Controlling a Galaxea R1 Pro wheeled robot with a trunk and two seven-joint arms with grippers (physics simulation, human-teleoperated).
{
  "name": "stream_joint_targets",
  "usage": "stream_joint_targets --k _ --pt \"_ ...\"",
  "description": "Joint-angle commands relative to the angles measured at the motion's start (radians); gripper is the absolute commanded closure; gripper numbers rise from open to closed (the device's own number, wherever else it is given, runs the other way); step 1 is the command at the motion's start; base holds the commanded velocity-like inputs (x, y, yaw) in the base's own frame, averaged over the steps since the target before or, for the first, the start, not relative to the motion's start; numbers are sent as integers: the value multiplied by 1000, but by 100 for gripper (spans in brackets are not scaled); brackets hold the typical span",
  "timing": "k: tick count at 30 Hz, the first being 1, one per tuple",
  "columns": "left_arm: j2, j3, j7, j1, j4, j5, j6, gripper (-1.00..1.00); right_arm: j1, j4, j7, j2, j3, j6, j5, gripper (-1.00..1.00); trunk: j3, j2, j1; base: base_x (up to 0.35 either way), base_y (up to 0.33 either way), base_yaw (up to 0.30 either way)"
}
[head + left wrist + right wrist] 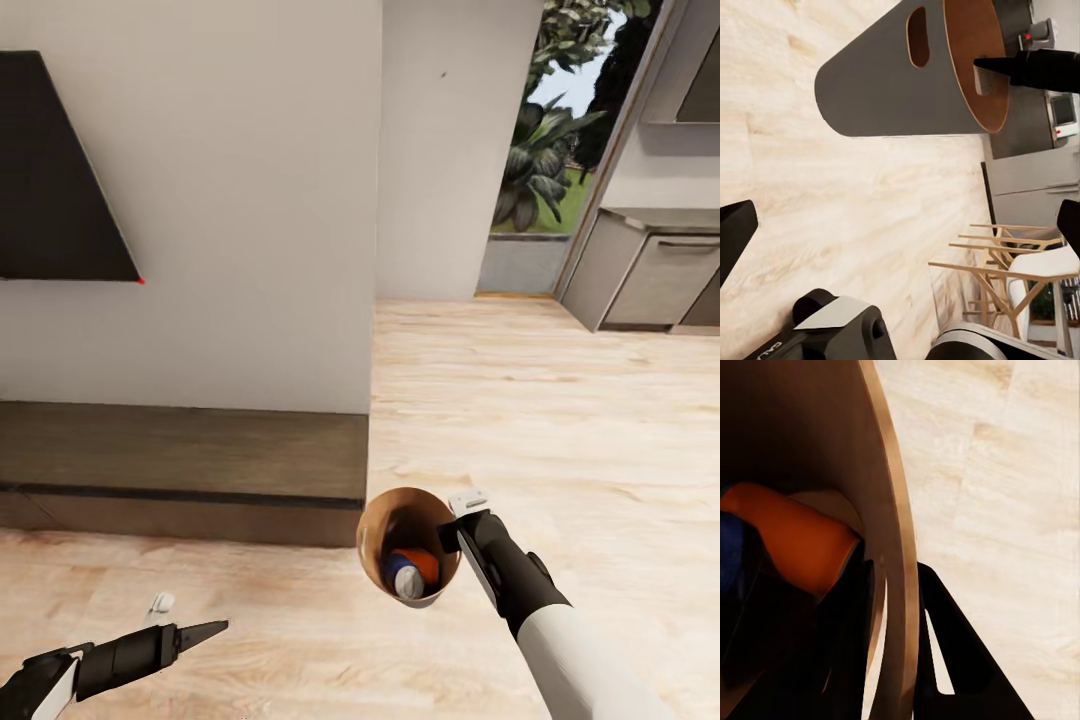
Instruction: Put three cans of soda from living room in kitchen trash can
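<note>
The grey trash can (375,535) hangs above the wood floor, tilted with its mouth toward me. My right gripper (456,528) is shut on its rim, one finger inside and one outside the wall (891,510). Inside lie an orange soda can (427,564) and a dark blue soda can (405,582) with a silvery top; the right wrist view shows the orange can (795,544) beside the blue one (731,559). My left gripper (185,620) is low at the left, open and holding nothing. Its wrist view shows the bin's grey outside (892,82).
A black television (55,180) hangs on the white wall above a long low dark-wood cabinet (180,460). Past the wall's corner, light wood floor (520,400) runs to grey cabinets (650,270) and an opening onto plants (545,150). Wooden chairs (1005,270) stand off to the right.
</note>
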Motion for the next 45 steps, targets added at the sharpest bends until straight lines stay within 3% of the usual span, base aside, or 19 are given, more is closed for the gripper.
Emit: stream_joint_targets --k 1,21,30,45 --pt "0 0 0 0 0 0 0 -100 0 -1 4 0 -1 0 -7 100 0 0 0 0 0 289" --pt "0 -1 0 0 0 0 0 -100 0 8 4 0 0 -1 -6 100 0 0 0 0 0 290" --pt "0 -1 0 0 0 0 0 -100 0 44 3 0 57 -1 -4 100 0 0 0 0 0 290" --pt "-2 -1 0 0 0 0 0 -100 0 46 3 0 64 -1 -5 100 0 0 0 0 0 290"
